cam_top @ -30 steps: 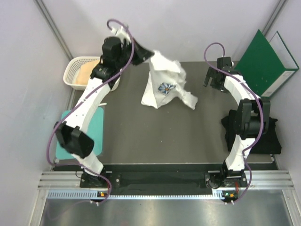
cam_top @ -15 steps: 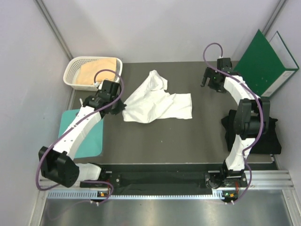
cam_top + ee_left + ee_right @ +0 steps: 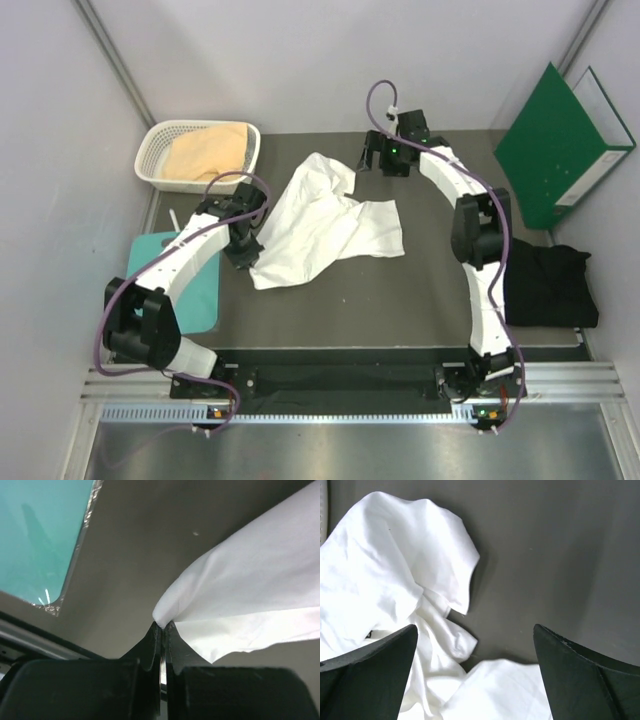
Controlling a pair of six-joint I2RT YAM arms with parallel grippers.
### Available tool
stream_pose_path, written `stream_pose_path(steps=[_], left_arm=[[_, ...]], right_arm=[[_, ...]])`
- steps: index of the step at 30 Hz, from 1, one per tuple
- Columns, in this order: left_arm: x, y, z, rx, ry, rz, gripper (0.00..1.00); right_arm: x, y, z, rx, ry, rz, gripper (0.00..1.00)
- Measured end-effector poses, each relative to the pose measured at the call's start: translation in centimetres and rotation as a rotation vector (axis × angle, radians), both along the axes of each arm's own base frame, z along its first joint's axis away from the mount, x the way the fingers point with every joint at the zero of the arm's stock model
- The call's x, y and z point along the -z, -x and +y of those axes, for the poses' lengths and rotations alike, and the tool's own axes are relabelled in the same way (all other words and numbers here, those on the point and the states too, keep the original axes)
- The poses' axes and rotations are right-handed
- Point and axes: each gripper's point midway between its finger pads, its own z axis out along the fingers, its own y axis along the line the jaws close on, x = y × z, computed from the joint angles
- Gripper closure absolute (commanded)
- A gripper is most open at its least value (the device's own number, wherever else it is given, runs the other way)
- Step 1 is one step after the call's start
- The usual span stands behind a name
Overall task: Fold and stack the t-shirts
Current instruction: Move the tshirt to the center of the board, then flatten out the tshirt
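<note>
white t-shirt (image 3: 330, 225): crumpled mid-table on the dark mat (image 3: 400, 290), print not showing, not flat yet.
tan-peach t-shirt (image 3: 205, 152): in the basket (image 3: 148, 160), far left corner.
black t-shirt (image 3: 550, 285): heaped at the table's right edge.
left gripper (image 3: 163, 629): pinched tight on a near-left edge of the white t-shirt, low over the mat, teal board (image 3: 165, 290) just beside.
right gripper (image 3: 475, 627): fingers wide apart, holding nothing, over bare mat just right of the far bunched part.
step: I judge it's spreading the white t-shirt flat before folding.
how: I'd drop the right onto the opposite corner and take a single layer. Then I'd pull both ends apart, low, so the cloth drags flat.
risk: the bunched sleeve may end up tucked under.
</note>
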Motion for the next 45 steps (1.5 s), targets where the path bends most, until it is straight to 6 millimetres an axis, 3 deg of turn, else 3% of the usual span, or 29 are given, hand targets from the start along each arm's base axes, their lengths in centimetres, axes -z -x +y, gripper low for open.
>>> stream_pose_path(steps=[2, 7, 8, 10, 19, 27, 31, 35, 38, 42, 45], left_arm=[[0.6, 0.8, 0.9, -0.034, -0.016, 0.035, 1.0], [1.5, 2.4, 3.0, -0.126, -0.028, 0.08, 1.0], [1.5, 2.8, 3.3, -0.137, -0.028, 0.084, 1.0], [1.5, 3.2, 3.5, -0.142, -0.028, 0.088, 1.0], [1.7, 3.2, 3.2, -0.138, -0.013, 0.104, 1.0], [2.9, 3.0, 3.1, -0.131, -0.024, 0.142, 1.0], [3.4, 2.7, 2.9, -0.124, -0.03, 0.158, 1.0], [3.4, 1.5, 2.6, -0.11, -0.026, 0.151, 1.0], [3.0, 0.0, 2.4, -0.091, -0.023, 0.127, 1.0], [1.8, -2.3, 2.2, -0.069, -0.024, 0.074, 1.0], [0.8, -3.9, 2.4, -0.057, -0.028, 0.028, 1.0]], right_arm=[[0.9, -0.3, 1.1, -0.014, -0.031, 0.02, 0.05], [3.7, -1.2, 1.9, 0.003, -0.092, 0.086, 0.19], [4.3, -1.3, 2.2, 0.008, -0.106, 0.101, 0.26], [5.6, -1.5, 2.7, 0.017, -0.136, 0.133, 0.29], [5.5, -1.3, 5.4, -0.009, -0.269, 0.175, 0.35], [6.6, -0.2, 6.9, -0.023, -0.334, 0.247, 0.67], [7.5, 0.5, 8.8, -0.057, -0.369, 0.281, 1.0], [8.0, 1.3, 10.2, -0.082, -0.39, 0.312, 1.0], [8.0, 1.3, 10.1, -0.082, -0.384, 0.311, 1.0], [7.8, 1.1, 8.5, -0.051, -0.35, 0.29, 1.0], [6.7, 1.6, 5.1, 0.02, -0.302, 0.281, 1.0]])
